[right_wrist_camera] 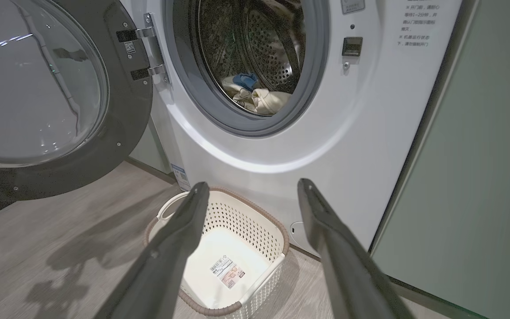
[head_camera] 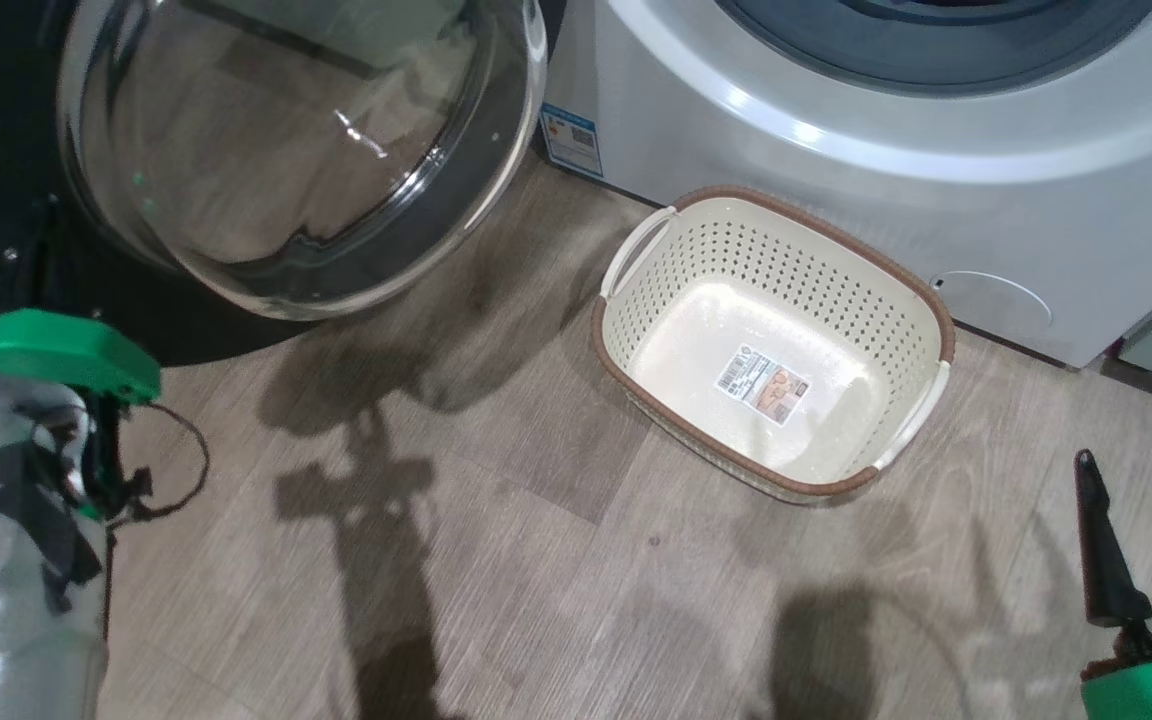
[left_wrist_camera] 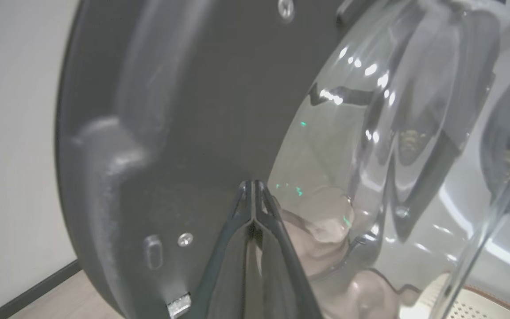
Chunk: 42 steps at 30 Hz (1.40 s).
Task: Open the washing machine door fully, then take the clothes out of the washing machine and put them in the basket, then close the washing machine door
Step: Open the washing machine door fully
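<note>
Lying low inside the drum of the washing machine (right_wrist_camera: 281, 150), just behind its grey rubber ring (right_wrist_camera: 255, 127), the clothes (right_wrist_camera: 259, 98) are shown as a small cream-yellow bundle with a blue patch on top. The bundle is judged to be light, soft and limp, and is expected to sag and trail when lifted. A raised fold near the top of the heap, rather than a flat spread of cloth, is therefore suggested as the place to be pinched, and care is advised that trailing ends are not caught on the ring. The washing machine door (right_wrist_camera: 124, 133) is seen swung wide on the hinge side of the washing machine. It is judged stiff, heavy and glossy, and best pushed at the black rim far from the hinge (right_wrist_camera: 151, 48). The basket (head_camera: 786, 262) is set on the floor (head_camera: 536, 560) just in front of the washing machine, below the drum mouth. The right gripper (right_wrist_camera: 251, 185) is held in front of the washing machine, above the basket and well apart from the drum mouth; its jaws are spread wide and nothing is held or touched. The left gripper (left_wrist_camera: 253, 184) is placed at the inner face of the door, out to the hinge side of the washing machine; its jaws are pressed together on nothing, and whether the tips touch the black face cannot be told.
</note>
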Motion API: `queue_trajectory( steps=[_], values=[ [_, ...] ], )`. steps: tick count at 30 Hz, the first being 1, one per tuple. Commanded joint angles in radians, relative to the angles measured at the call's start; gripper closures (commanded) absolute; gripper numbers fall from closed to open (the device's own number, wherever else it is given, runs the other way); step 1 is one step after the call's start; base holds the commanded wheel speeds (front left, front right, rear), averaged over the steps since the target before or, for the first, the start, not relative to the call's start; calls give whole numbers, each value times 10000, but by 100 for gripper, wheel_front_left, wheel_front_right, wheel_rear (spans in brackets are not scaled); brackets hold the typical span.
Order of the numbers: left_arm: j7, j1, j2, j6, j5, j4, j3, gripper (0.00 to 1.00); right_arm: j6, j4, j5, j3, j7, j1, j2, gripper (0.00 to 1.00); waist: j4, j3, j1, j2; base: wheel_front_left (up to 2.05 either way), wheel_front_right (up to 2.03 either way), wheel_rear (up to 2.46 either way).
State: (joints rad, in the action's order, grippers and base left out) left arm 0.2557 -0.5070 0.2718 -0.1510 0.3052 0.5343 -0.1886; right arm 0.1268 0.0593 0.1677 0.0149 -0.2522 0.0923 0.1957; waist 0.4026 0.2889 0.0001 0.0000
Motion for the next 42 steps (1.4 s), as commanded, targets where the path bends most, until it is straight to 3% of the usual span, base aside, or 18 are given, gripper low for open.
queue_trajectory(
  steps=[1,10,22,29,37,38,39,40,41,42],
  values=[
    [60,-426,619,71,-162,-220,-533,100,39,253,44,-260,-95,-283,322,0,-37,25,-1,0,0,0,0],
    [60,-101,287,291,-491,-507,-1089,100,39,176,44,-275,-95,-405,234,0,-140,-7,-1,0,0,0,0],
    [60,2031,-1081,664,-1051,-3019,-1822,100,39,159,31,-133,-95,-358,2,0,-285,-413,-1,0,0,0,0],
    [60,3965,-1914,1074,-1541,-4914,-1049,100,39,169,15,-283,-95,-300,-231,0,-745,-994,-1,0,0,0,0],
    [0,5165,-2141,1351,-1258,-5705,17,100,39,177,120,-414,-95,-72,-580,0,-1535,-1574,-1,0,0,0,0],
    [-66,5270,-2148,1352,-1253,-5768,113,87,39,193,127,-483,-95,-54,-595,0,-1669,-1635,-1,0,0,0,0],
    [-195,5378,-2153,1391,-1222,-5805,237,52,39,202,145,-546,-95,-38,-622,0,-1808,-1705,-1,0,0,0,0],
    [-251,5447,-2159,1394,-1211,-5887,334,9,39,252,149,-593,-95,-34,-640,0,-1939,-1753,-1,0,0,0,0],
    [-315,5515,-2162,1394,-1207,-5951,422,0,39,297,144,-658,-95,-43,-656,0,-2104,-1803,-1,0,0,0,0],
    [-397,5575,-2166,1381,-1217,-6001,508,0,39,332,146,-684,-95,-41,-675,0,-2239,-1829,-1,0,0,0,0]
  ],
)
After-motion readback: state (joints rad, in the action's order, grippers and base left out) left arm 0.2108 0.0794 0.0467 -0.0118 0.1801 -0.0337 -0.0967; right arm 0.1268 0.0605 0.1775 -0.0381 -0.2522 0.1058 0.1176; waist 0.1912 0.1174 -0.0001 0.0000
